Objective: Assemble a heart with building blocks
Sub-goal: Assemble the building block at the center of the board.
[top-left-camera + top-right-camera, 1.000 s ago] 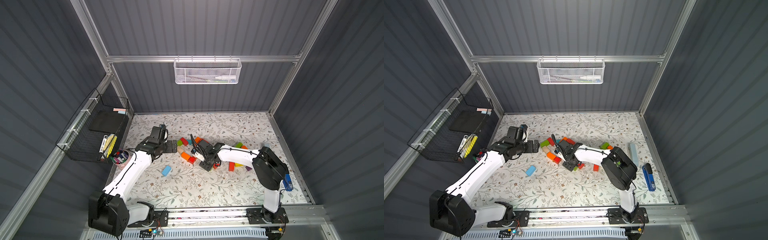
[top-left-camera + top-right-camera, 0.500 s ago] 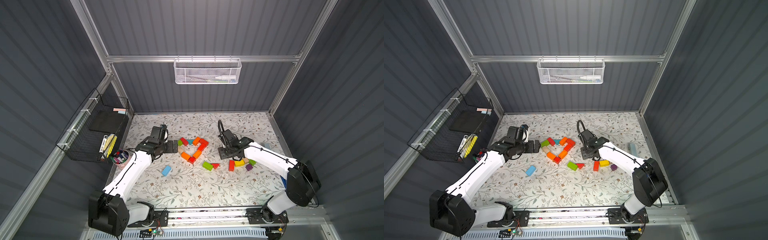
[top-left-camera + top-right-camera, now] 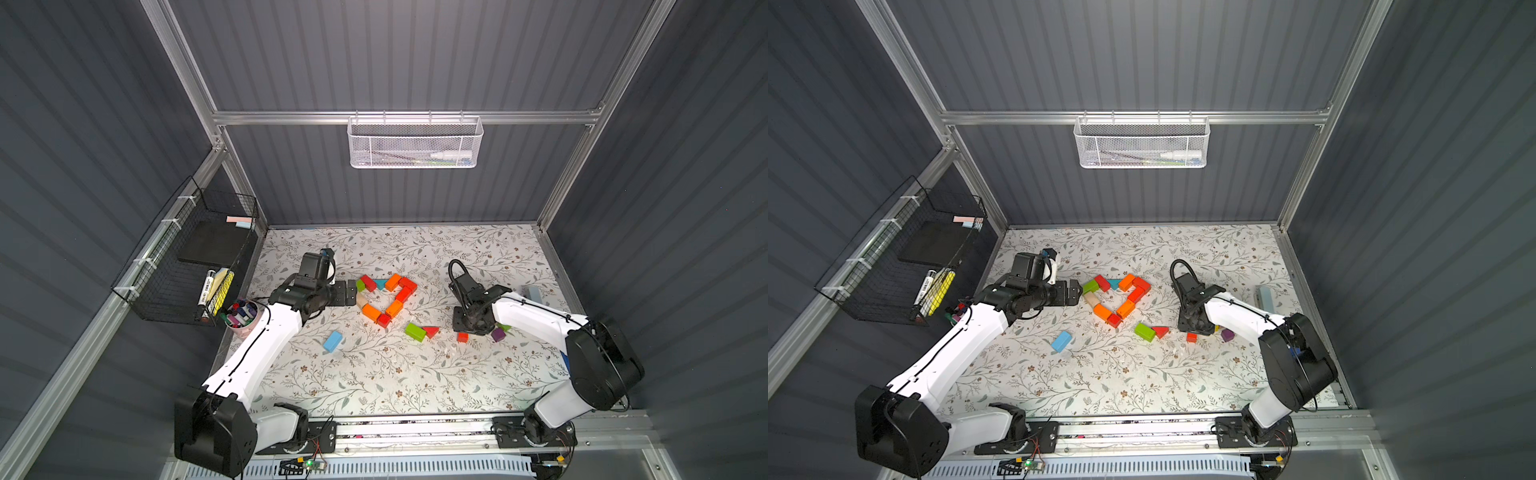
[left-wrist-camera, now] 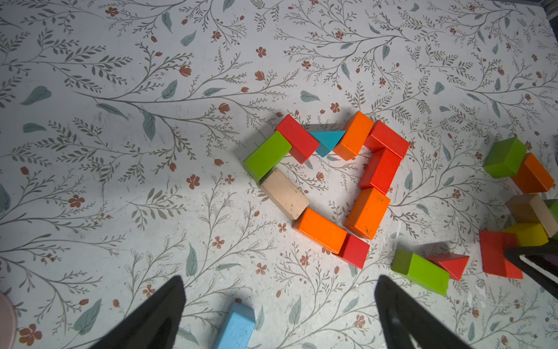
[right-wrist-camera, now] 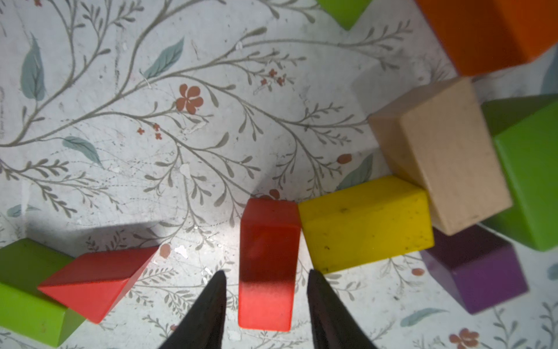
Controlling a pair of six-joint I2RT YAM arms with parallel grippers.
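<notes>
Right wrist view: the right hand (image 5: 266, 272), fingers (image 5: 208, 317) apart, straddles the red brick (image 5: 267, 241) without touching.

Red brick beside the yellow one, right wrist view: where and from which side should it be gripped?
Across its two long sides at the end nearer the gripper, from above. The red brick lies flat and narrow; the yellow brick crowds only its far end on one side, leaving that half free. The open right gripper straddles it there.
</notes>
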